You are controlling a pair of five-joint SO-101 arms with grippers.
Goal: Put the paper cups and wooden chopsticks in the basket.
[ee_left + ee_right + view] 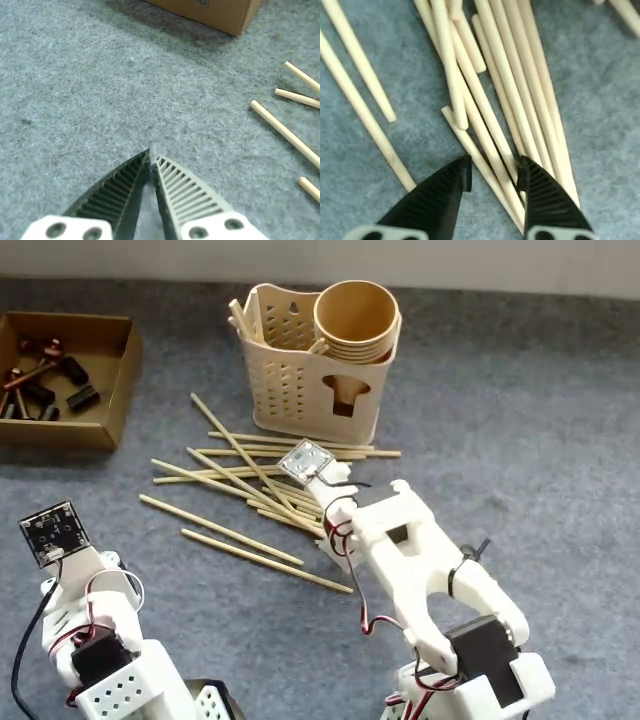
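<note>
Right gripper (493,173) spread astride the wooden chopsticks (505,90)
The left gripper (152,162) hangs pressed together above the grey mat (100,75); farther off, chopsticks lie scattered in front of the basket (290,390), which holds the stacked paper cups (356,315).

The bench (560,440) was covered with a grey, felt-like cloth. A perforated cream basket (285,390) was stood upright on it toward the far side. Wooden chopsticks (240,532) were scattered on the cloth just in front of the basket, several crossed over one another, two laid apart nearer the front. An open cardboard box (112,390) was set at the far left, well apart from the basket.
</note>
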